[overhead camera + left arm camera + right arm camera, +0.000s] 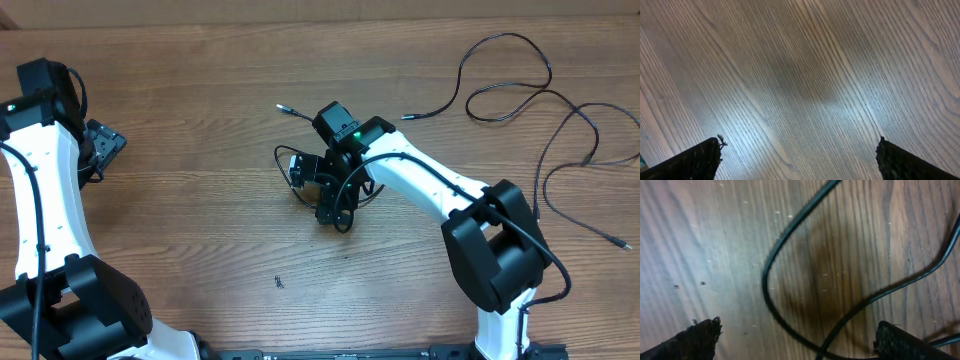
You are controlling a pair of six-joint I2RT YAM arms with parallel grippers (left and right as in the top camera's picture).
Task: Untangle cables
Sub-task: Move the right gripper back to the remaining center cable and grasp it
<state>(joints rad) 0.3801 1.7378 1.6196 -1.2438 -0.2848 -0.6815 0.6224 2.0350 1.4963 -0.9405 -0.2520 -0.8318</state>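
Right claw point(797, 340): closest to the lens in the right wrist view; its two dark fingertips point(702, 335) sit in the bottom corners, spread wide apart and clamped on nothing.
Near cable point(765, 275): a thin black cord curving in a loop on the wood between those spread fingertips. A second strand runs from the right edge down toward the middle. Whether either strand touches a fingertip cannot be told.
Near cable, overhead: lies mid-counter, bunched under the right wrist. A loop shows just left of the wrist, and a free end with a small plug point(281, 106) points up and to the left.
Far cables point(505, 40): thin black cords in wide loops at the upper right of the counter point(200, 60), well apart from the right claw. One end points toward the middle and another lies near the right edge. How many cords cross there cannot be told.
Left claw point(800, 157): fingertips in the bottom corners of the left wrist view, wide apart and gripping nothing, with wood grain between them.
Left arm point(40, 180): white, along the left edge of the counter, well apart from every cable.
Speck point(278, 283): small dark bits on the wood, lower middle.
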